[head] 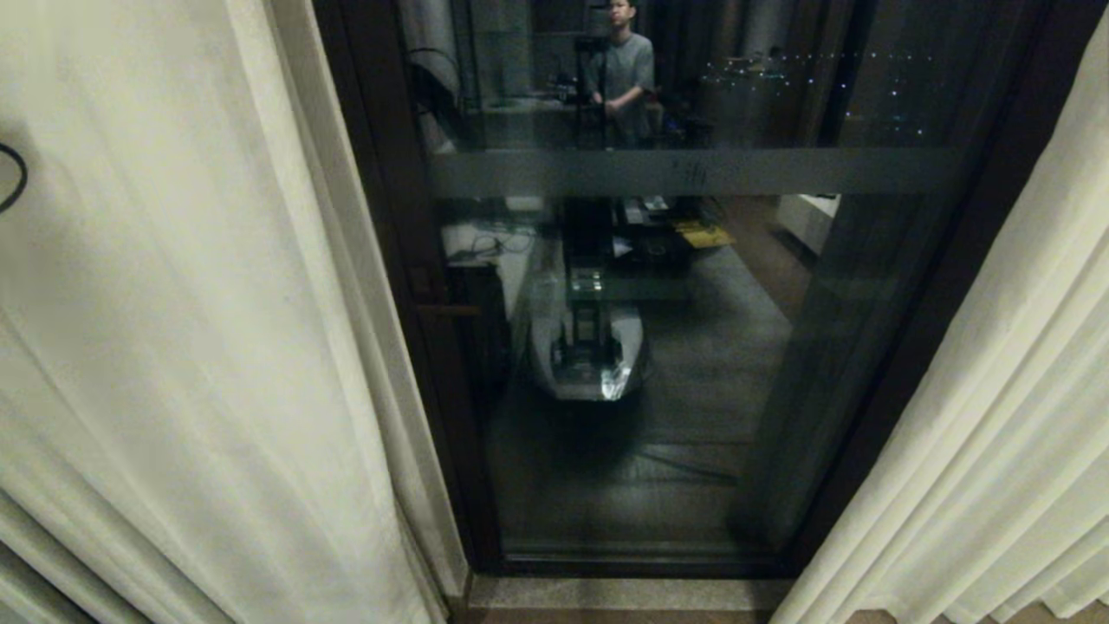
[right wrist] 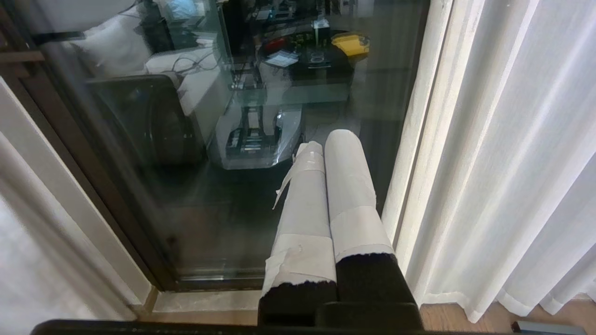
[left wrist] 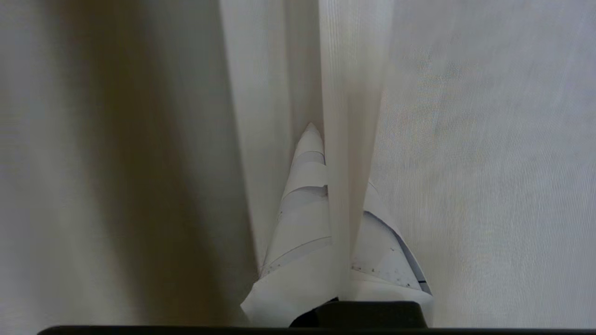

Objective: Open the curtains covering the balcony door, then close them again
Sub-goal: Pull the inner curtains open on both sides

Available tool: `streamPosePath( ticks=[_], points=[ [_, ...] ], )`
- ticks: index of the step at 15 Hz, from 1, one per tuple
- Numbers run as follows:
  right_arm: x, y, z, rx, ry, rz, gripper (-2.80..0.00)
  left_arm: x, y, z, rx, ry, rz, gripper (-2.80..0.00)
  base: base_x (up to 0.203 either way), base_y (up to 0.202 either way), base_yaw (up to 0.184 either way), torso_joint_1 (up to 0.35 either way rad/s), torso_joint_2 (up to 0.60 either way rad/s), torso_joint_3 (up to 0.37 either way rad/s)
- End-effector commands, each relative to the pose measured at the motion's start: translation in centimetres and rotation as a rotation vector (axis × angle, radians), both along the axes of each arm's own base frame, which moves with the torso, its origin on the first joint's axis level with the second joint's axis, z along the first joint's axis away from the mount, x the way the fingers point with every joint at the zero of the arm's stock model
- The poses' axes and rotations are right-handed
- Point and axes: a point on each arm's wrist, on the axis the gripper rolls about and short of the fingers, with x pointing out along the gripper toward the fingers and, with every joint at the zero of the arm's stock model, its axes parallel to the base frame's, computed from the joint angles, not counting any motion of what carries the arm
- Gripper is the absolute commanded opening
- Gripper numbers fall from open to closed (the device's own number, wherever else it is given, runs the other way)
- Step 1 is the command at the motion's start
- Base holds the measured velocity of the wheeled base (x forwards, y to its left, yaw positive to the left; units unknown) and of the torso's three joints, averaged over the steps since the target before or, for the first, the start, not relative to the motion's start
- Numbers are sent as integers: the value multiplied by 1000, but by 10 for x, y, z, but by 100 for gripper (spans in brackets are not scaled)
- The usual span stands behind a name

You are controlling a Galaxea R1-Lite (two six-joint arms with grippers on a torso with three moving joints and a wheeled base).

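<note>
Pinched shut on a vertical pleat of the left curtain (head: 173, 347), the left gripper (left wrist: 328, 186) holds the cloth beside the bared balcony door (head: 658, 347); the right gripper (right wrist: 333, 186) is closed and empty.

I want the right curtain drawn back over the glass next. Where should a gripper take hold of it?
Probably on the right curtain's inner vertical edge beside the balcony door, coming from the glass side. There the cloth hangs free in narrow pleats that closed fingers can pinch, as the left gripper pinches a fold of the left curtain.

A home: floor-length curtains (head: 173, 347) flank a glass balcony door (head: 658, 364) above wood flooring (right wrist: 465, 321)
</note>
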Motion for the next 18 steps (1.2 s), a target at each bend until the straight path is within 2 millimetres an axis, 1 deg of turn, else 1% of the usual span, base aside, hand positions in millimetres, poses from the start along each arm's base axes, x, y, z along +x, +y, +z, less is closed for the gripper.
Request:
streamPosePath(
  ticks=[1,6,7,8,11,16,18],
  points=[
    [0,0,0,0,0,0,-280,-2,28,-17,-17,16,38,-280,0,0,0,0,0,0],
    [0,0,0,0,0,0,-280,-22,76,-29,-33,1,109,-280,0,0,0,0,0,0],
    [0,0,0,0,0,0,-280,-26,82,-31,-33,0,122,-280,0,0,0,0,0,0],
    [0,0,0,0,0,0,-280,-28,84,-30,-31,-2,128,-280,0,0,0,0,0,0],
    [0,0,0,0,0,0,-280,-28,79,-24,-11,-17,109,-280,0,0,0,0,0,0],
    [0,0,0,0,0,0,-280,-37,56,11,36,-60,87,-280,0,0,0,0,0,0],
    [0,0,0,0,0,0,-280,-27,43,13,39,-62,35,-280,0,0,0,0,0,0]
  ],
)
